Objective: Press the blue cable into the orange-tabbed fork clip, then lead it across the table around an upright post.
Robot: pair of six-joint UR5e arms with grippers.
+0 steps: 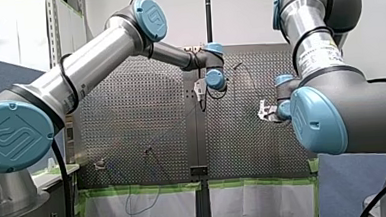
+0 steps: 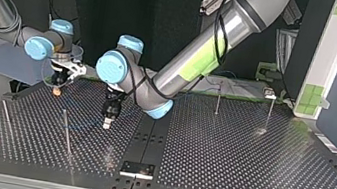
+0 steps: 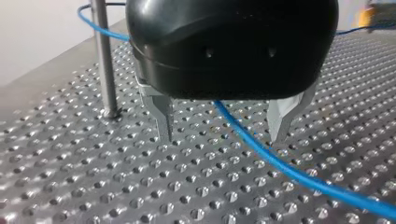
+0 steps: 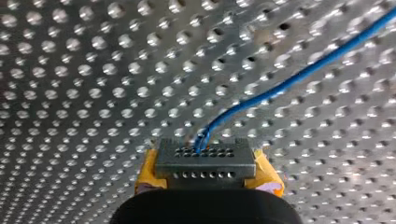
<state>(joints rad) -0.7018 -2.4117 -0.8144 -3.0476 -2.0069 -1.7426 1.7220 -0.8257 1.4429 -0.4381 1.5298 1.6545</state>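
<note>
Blue cable [image 3: 280, 158] lies along the surface [image 3: 116, 196] and runs through the gap of my left hand [image 3: 222, 137], near the surface's middle. That hand is wide open and has hold of nothing. Its two metal fingers [image 3: 161, 116] point tip-down, one on either side of the cable, with the tips at or just above the perforated plate. Neither touches the cable as far as I can see. Standing astride like this could be a guide for the cable or the ready stance for a pinch. I judge the second, since the cable sits between the fingers.

Seen from the left wrist, an upright post [image 3: 105, 60] rises from the surface just beside that hand and a little farther off. A higher stretch of the cable bends round the post's far side, so the routing looks begun. A grip here would let the slack be drawn snug against the post.

Farther still, toward the surface's far corner at the top view's left, my right hand [image 4: 205, 158] points down at the surface. Its fingers look closed, with yellow pads [image 4: 148, 175] flanking them, and the cable ends between their tips. It appears to be pinching the cable, probably to anchor that end while the other hand works. Whether the pressing-in step is finished I cannot tell.
</note>
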